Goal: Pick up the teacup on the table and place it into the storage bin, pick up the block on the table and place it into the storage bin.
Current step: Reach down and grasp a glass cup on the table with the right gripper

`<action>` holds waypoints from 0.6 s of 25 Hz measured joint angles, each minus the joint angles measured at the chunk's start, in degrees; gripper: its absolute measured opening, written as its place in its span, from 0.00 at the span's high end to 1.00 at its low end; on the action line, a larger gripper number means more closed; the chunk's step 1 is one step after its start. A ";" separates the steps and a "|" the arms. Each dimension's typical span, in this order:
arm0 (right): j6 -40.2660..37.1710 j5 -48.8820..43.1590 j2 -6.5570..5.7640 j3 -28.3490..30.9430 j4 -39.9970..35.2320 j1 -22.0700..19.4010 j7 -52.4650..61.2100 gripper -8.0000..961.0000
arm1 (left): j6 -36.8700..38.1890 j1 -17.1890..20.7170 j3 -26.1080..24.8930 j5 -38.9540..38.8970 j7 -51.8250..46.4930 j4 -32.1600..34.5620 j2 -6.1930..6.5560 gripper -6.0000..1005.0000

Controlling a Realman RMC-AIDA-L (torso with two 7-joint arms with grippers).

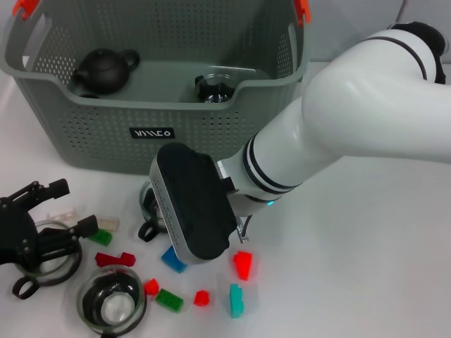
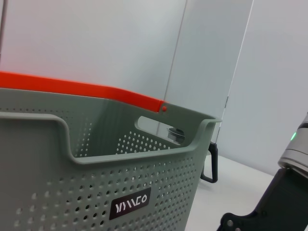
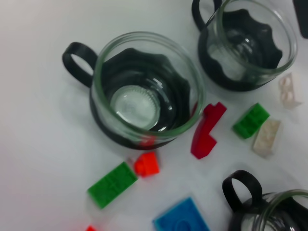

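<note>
1. Bin (image 1: 106, 141): I see the grey perforated basket at the back of the white table (image 1: 380, 246), with orange clips (image 1: 301, 8) on the rim and a black label (image 1: 152, 132) on its front wall. Inside it sit a dark teapot (image 1: 102, 69) toward my left and a glass cup (image 1: 215, 88) near the front wall.
2. Right arm (image 1: 338, 120): it reaches across from my right, and its wrist housing hangs low over the table in front of the bin. The right gripper is hidden under the housing, so I cannot tell whether its fingers are spread or pressed together.
3. Left gripper (image 1: 32, 218): it is low at the left edge of the table, over a teacup (image 1: 42, 257), with black fingers (image 1: 53, 189) spread apart and pinching nothing I can make out.
4. Teacups on the table: three glass cups in black holders. Besides the one under the left gripper, a second (image 1: 113, 301) stands at the front edge, and a third (image 1: 149, 204) is mostly hidden beneath the right wrist, just in front of the bin.
5. Blocks, all on the table among the cups: a blue block (image 1: 173, 260), teal block (image 1: 236, 301), dark red block (image 1: 115, 259), two green blocks (image 1: 169, 301), several small red ones (image 1: 243, 264) and pale ones (image 1: 107, 223) near the left gripper.
</note>
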 joint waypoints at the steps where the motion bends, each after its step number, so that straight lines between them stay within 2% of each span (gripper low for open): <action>1: -0.88 -0.75 0.00 0.11 -0.56 -0.11 0.65 0.29 | 0.00 0.00 0.00 0.00 0.00 0.00 0.00 0.07; 4: -2.21 -1.43 0.01 0.36 -1.37 -0.31 1.46 0.30 | -0.03 -0.03 0.00 0.00 0.00 0.00 0.00 0.07; 10: 2.57 -1.60 0.38 0.02 0.50 -0.47 1.56 0.29 | -0.08 -0.11 0.00 0.06 0.00 -0.07 0.00 0.07; 15: -0.89 -1.33 0.35 -0.04 0.49 0.00 2.68 0.29 | -0.09 -0.08 0.00 0.05 0.37 -0.13 0.00 0.07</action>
